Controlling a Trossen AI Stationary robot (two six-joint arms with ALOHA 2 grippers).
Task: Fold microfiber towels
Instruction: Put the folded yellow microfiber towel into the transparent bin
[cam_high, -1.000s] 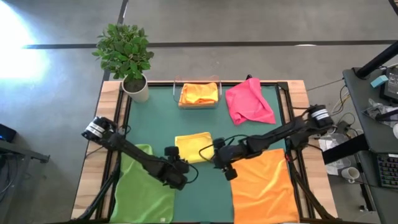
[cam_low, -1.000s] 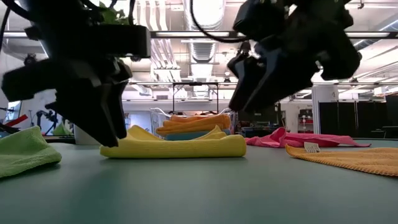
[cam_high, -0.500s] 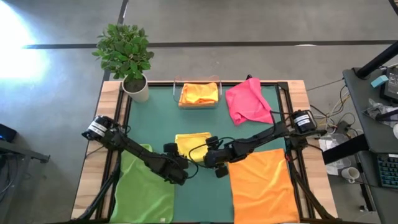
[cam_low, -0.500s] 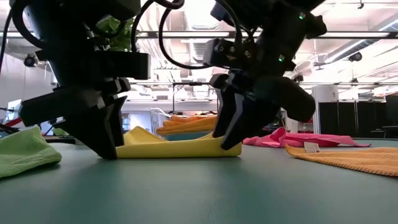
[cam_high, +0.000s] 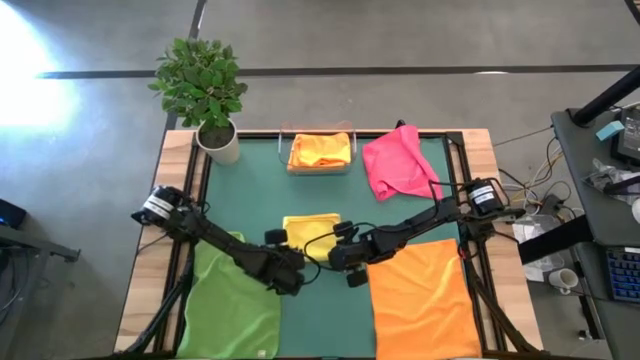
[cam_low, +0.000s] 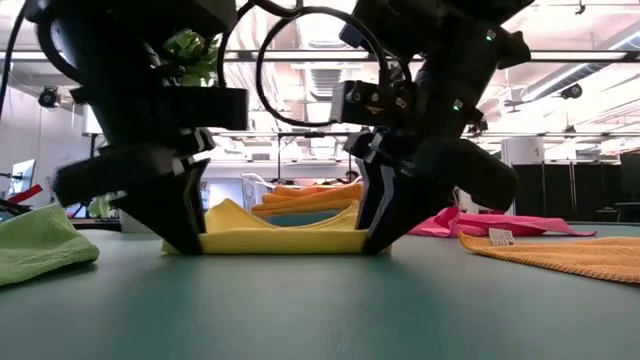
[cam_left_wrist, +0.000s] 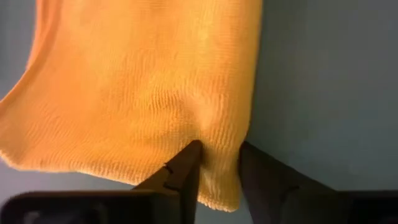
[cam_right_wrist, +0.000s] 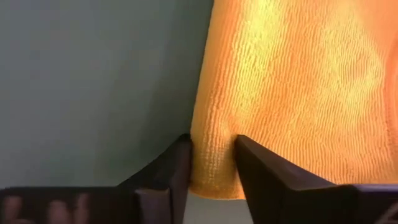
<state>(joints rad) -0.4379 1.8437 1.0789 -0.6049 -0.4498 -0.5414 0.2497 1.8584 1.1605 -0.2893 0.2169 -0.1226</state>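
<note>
I am working the yellow towel (cam_high: 311, 234) at the middle of the mat, already folded into a small flat pad. Going from the left: the green towel (cam_high: 232, 305) is lying spread at the near left, waiting its turn. My left gripper (cam_high: 288, 268) is sitting at the yellow towel's near left corner, its 2 fingers (cam_left_wrist: 185, 174) pinching the cloth edge between them. My right gripper (cam_high: 345, 262) is mirroring that at the near right corner, fingers (cam_right_wrist: 258, 167) closed on the hem in the same way. I am holding both near corners at once so the edge stays straight; I judge the next move is lifting it for another fold or carrying the pad off. Beyond them, orange towels are stacked in the tray (cam_high: 319, 167) at the far edge. The pink towel (cam_high: 399, 163) is lying crumpled at the far right, and 1 orange towel (cam_high: 424, 300) is spread at the near right.
</note>
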